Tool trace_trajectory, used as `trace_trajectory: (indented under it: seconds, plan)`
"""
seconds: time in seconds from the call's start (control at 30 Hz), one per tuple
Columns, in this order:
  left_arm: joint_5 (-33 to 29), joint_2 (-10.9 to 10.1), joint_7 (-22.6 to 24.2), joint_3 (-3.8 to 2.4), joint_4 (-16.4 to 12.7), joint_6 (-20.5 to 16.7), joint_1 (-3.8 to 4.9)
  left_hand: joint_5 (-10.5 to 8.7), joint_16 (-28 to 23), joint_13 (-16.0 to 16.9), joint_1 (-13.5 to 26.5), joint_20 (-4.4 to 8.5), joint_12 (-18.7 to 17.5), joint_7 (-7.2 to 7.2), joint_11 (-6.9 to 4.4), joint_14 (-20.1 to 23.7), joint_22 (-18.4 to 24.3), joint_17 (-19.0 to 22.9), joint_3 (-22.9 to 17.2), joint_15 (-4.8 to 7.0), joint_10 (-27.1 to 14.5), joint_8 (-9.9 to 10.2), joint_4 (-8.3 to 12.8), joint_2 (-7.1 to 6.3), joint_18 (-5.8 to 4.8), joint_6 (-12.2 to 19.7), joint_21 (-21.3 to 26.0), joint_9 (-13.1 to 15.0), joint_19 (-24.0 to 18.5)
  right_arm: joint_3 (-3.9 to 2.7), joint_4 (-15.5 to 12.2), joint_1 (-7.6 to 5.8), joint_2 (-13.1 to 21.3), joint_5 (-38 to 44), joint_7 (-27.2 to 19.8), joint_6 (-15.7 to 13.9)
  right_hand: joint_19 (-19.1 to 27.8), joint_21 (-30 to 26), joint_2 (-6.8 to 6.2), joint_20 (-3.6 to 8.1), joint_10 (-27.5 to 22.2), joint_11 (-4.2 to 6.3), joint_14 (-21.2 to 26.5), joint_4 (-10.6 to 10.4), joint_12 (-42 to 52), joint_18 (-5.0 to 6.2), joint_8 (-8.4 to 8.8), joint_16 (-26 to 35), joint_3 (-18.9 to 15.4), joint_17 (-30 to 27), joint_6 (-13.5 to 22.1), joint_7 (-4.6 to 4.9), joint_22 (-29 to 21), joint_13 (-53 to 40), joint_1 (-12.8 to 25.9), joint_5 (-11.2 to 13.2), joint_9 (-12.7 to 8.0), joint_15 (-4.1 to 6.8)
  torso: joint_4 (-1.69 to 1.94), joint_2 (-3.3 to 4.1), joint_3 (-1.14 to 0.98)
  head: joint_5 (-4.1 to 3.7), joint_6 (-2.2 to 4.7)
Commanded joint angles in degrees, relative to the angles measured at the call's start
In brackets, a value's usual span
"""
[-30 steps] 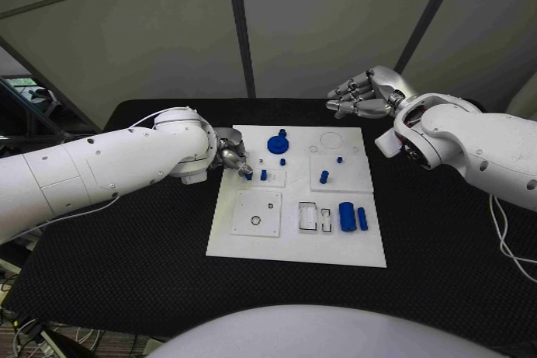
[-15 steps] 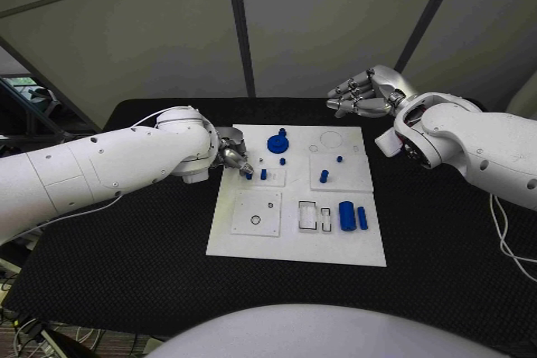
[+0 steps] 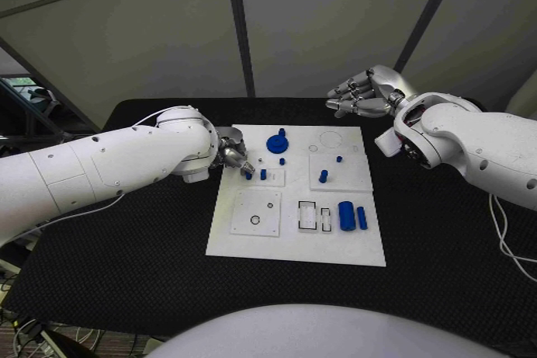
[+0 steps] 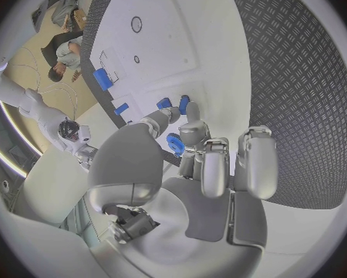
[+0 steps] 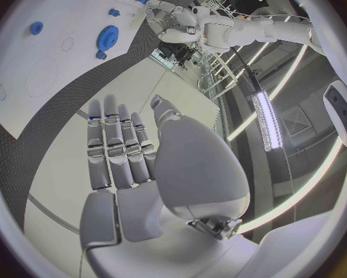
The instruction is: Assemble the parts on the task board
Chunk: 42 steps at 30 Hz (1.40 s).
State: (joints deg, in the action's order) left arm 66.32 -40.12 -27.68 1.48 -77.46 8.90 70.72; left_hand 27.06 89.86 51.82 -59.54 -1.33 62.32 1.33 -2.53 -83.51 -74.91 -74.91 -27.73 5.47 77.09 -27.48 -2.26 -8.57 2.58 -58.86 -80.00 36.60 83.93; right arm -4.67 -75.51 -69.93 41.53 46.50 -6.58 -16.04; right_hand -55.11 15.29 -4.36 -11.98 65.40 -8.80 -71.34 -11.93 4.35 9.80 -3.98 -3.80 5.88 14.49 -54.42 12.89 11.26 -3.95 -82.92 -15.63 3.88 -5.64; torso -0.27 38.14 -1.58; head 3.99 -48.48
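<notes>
Task board [image 3: 293, 245] lies white in the middle of the black counter [image 3: 134, 257]. Nearest on it sit a recessed plate with a small ring [image 3: 256, 220], then two blue cylinders [image 3: 352, 216] to the right. Farther along, the left hand [image 3: 233, 158] hovers over a small blue peg [image 4: 183, 104] at the board's left edge, just beside another upright peg [image 3: 263, 174]; the fingers might nudge that neighbour over. Beyond stands the blue gear [image 3: 278, 144], near enough to be knocked as the arm swings. Farthest, the right hand [image 3: 360, 96] hovers past the board's far right corner, fingers loosely apart, holding nothing.
</notes>
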Motion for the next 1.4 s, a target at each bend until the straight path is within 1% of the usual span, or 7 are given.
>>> trace_trajectory:
  seconds: [0.03,0.53,0.7,0.93,1.13,1.3,1.4]
  plan:
    - [0.2,-0.1,-1.5,0.12,0.4,0.8,-0.09,-0.06,0.1,0.1,0.6,0.48,-0.2,-0.01,-0.03,-6.5,-6.2,-15.1,1.7,0.05,-0.6,0.4,-0.9,0.03,-0.06,-0.5,0.1,-0.2,2.4,-0.03,0.0,-0.10,0.0,0.0,-0.3,0.2,-0.3,-0.2,0.05,-0.29,-0.4,-0.03,0.3,0.0,0.2,0.68,-0.06,0.2,-0.3,-0.1,0.3,-0.16,-0.1,0.1,0.5,-0.2,0.0,-0.08,0.02,-0.02,0.02,-0.03,0.07]
    - [0.2,-0.7,-1.7,0.10,0.2,-0.9,-0.10,-0.20,0.1,0.4,2.8,0.43,0.1,0.29,0.22,-6.5,-6.5,-15.1,10.9,-0.09,-0.7,1.4,-6.6,0.32,-0.11,-1.4,0.1,-0.7,2.5,-0.03,0.0,-0.10,0.1,0.0,-0.3,0.1,-0.3,-0.3,0.12,-0.31,-0.5,-0.05,0.3,0.0,0.3,0.68,-0.06,0.2,-0.4,-0.1,0.4,-0.15,-0.1,0.1,0.6,-0.2,0.0,-0.09,0.04,0.01,0.09,-0.16,0.19]
    - [-0.2,-1.1,-1.6,0.04,-0.2,-2.9,-0.11,-6.42,0.1,-0.2,3.2,0.37,-0.2,0.33,0.28,-6.5,-6.4,-15.1,14.9,-0.11,-1.2,1.4,-9.8,0.64,-0.03,-1.2,0.5,-0.5,2.5,-0.03,0.0,-0.10,0.1,0.0,-0.3,0.1,-0.3,-0.3,0.14,-0.31,-0.5,-0.05,0.4,-0.1,0.3,0.68,-0.06,0.2,-0.4,-0.1,0.4,-0.15,-0.1,0.1,0.7,-0.3,0.0,-0.10,0.03,0.04,0.06,-0.19,0.25]
    - [-3.4,-2.0,-0.9,-0.42,-0.6,-8.1,-0.11,-19.31,0.0,-1.5,4.4,0.32,-1.1,0.67,0.53,-6.4,-5.9,-14.9,21.4,-0.28,-2.2,1.3,-14.5,2.17,0.14,-0.1,1.3,-0.2,2.3,-0.03,0.1,-0.10,0.0,0.0,-0.3,0.1,-0.3,-0.3,0.16,-0.32,-0.5,-0.05,0.4,-0.1,0.3,0.68,-0.06,0.2,-0.4,-0.2,0.4,-0.15,-0.2,0.1,0.7,-0.3,0.0,-0.11,0.05,-0.02,0.01,-0.35,0.17]
    - [-6.8,-2.7,1.3,-1.87,-1.0,-11.7,-0.10,-20.21,-1.1,-7.7,3.8,-0.26,-5.7,1.83,1.59,-5.9,-3.5,-13.3,25.5,-1.03,-6.0,2.7,-14.5,3.30,0.82,2.8,4.6,-0.9,1.2,-0.03,0.2,-0.10,-0.1,0.0,-0.3,0.0,-0.3,-0.3,0.16,-0.32,-0.5,-0.05,0.4,-0.1,0.3,0.68,-0.06,0.2,-0.4,-0.2,0.4,-0.15,-0.2,0.1,0.7,-0.3,0.0,-0.11,0.04,0.00,0.05,-0.30,0.20]
    - [-10.1,-2.9,6.0,-2.60,-1.1,-14.7,-0.06,-19.29,-9.3,-15.6,0.3,-1.86,-13.0,4.37,3.93,-1.6,7.8,-3.2,28.3,-3.13,-14.6,4.8,-14.4,3.94,3.68,7.9,19.9,-2.6,-5.1,-0.03,0.4,-0.10,0.0,0.0,-0.2,-0.1,-0.3,-0.3,0.16,-0.32,-0.5,-0.05,0.4,-0.1,0.3,0.68,-0.06,0.2,-0.4,-0.2,0.4,-0.15,-0.2,0.1,0.7,-0.3,0.0,-0.11,-0.04,0.00,-0.04,-0.38,0.39]
    - [-10.9,-2.7,8.9,-2.73,-1.0,-16.2,-0.04,-18.26,-34.0,-18.6,-8.5,-4.18,-18.2,7.09,6.98,16.0,25.8,22.4,28.4,-5.90,-24.8,7.5,-12.7,3.25,7.03,13.5,45.6,-5.3,-19.3,-0.03,0.4,-0.10,0.0,0.0,-0.2,-0.1,-0.3,-0.3,0.16,-0.32,-0.5,-0.05,0.4,-0.1,0.3,0.68,-0.06,0.2,-0.4,-0.2,0.4,-0.15,-0.2,0.1,0.7,-0.3,0.0,-0.11,-0.07,0.01,-0.07,-0.62,0.69]
